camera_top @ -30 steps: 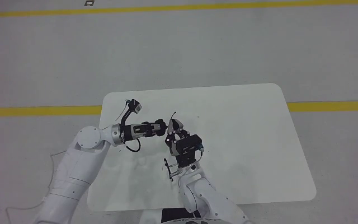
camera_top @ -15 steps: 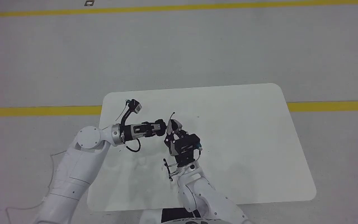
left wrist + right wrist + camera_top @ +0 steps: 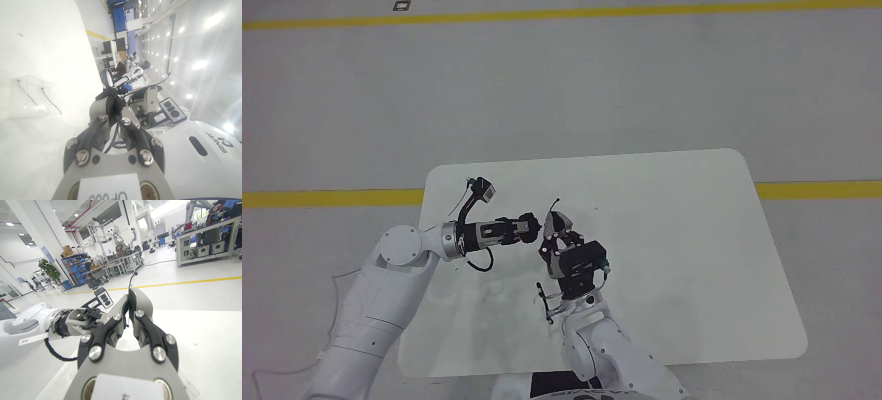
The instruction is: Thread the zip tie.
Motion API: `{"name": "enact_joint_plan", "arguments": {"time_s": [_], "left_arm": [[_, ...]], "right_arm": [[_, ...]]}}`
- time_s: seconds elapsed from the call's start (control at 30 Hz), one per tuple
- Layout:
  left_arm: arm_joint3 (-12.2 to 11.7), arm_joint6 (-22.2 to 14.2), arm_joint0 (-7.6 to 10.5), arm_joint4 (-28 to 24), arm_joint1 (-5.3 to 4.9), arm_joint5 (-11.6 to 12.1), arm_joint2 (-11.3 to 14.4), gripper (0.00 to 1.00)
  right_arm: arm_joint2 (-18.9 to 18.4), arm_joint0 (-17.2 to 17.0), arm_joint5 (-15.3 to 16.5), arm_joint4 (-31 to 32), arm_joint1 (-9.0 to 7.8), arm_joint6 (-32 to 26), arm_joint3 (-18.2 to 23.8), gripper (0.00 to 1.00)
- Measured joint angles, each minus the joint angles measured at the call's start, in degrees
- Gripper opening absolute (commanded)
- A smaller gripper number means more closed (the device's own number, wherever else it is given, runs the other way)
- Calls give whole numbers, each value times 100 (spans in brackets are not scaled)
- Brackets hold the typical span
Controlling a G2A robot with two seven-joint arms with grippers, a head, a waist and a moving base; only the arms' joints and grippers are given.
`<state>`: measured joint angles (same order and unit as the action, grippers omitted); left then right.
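Right end effector [image 3: 129, 295] pinches the zip tie [image 3: 135, 273], its head protruding beyond.

- Mid-frame, the right gripper [image 3: 129, 298] has its fingers pressed together on a black zip tie [image 3: 130, 282].
- The left arm [image 3: 62, 321] is just beside it, above the white worktop [image 3: 198, 336].

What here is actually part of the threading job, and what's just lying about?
In the job:
- zip tie
- left gripper and right gripper, both with jaws shut on it

Lying about:
- clear box on the table
- two spare ties inside that box
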<state>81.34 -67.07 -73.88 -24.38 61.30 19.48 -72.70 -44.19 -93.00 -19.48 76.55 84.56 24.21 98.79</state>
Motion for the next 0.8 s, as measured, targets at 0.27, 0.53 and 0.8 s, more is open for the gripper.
{"name": "enact_joint_plan", "arguments": {"time_s": [0.27, 0.53, 0.8], "left_arm": [[0, 0, 0, 0, 0, 0, 0, 0], [0, 0, 0, 0, 0, 0, 0, 0], [0, 0, 0, 0, 0, 0, 0, 0]], "right_arm": [[16, -30, 0, 10, -45, -82, 99, 0], [15, -30, 0, 10, -45, -80, 98, 0], [15, -30, 0, 10, -45, -80, 98, 0]]}}
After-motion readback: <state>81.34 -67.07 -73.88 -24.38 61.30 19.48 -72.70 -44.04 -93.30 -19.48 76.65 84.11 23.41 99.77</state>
